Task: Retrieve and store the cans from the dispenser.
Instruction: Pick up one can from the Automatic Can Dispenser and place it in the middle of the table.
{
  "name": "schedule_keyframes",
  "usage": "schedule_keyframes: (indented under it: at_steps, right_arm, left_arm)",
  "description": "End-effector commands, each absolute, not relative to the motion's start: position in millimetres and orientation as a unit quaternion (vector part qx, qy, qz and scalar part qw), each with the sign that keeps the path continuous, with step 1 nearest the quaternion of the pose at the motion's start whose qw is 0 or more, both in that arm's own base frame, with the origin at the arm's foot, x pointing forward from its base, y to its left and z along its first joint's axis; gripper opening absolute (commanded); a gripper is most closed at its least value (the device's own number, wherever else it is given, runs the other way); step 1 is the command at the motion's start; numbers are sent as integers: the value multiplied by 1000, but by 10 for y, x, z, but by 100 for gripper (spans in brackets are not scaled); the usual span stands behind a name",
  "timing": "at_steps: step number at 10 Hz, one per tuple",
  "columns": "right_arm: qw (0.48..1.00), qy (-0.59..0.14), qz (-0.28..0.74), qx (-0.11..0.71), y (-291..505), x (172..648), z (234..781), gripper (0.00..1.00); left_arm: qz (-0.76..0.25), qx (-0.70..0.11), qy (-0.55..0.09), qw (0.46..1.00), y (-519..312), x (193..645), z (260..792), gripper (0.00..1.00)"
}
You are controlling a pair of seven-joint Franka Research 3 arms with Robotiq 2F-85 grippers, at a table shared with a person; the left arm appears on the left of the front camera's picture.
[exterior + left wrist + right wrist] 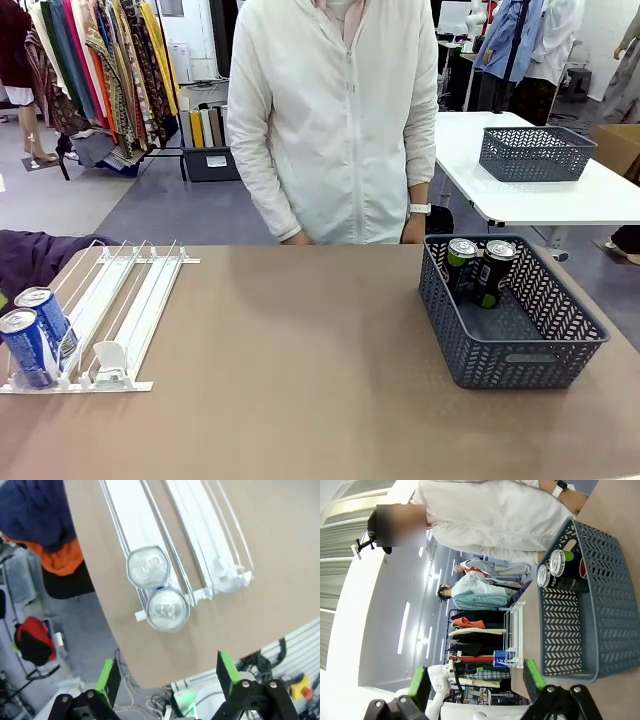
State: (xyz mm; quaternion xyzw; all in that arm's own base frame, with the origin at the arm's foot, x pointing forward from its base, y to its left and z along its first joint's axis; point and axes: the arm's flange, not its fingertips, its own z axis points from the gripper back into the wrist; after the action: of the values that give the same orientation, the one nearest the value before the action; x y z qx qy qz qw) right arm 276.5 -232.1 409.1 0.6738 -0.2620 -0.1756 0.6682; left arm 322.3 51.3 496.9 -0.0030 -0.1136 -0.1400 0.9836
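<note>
Though print blurs — 2 blue cans (33,336) occupy dispenser (140,292).

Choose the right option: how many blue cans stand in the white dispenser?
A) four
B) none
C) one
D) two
D: one blue can stands at the near end of the dispenser, and a second blue can stands right behind it in the same lane.

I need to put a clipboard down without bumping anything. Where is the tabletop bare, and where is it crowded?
The brown tabletop is bare between the white wire-railed plastic dispenser on the left and the dark grey mesh basket on the right. Crowded: the dispenser's near left end, two blue cans; the basket's far corner, two black cans.
</note>
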Motion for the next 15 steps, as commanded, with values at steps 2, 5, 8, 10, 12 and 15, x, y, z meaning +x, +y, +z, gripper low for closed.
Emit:
schedule_keyframes:
  at_steps: [2,5,8,10,12,15]
  right_arm:
    - [670,-256,-174,675,-2325,2741,4130,100]
    - [670,-256,-174,675,-2325,2741,4130,100]
    - [670,-256,-174,675,-2325,2741,4130,100]
    - [670,-256,-174,675,-2325,2741,4130,100]
    - [670,-256,-174,675,-2325,2741,4130,100]
    - [670,-256,-174,675,-2325,2741,4130,100]
  left_arm:
    - [-86,-15,-122,989,438,3360,4552,100]
    - [-60,-21,-99,993,311,3448,4238,100]
    - [-47,-12,-82,996,256,3506,4032,100]
    - [-43,-9,-67,997,284,3492,3934,100]
    - [-44,-4,-55,998,291,3465,3852,100]
    - [-38,1,-44,998,332,3455,3825,100]
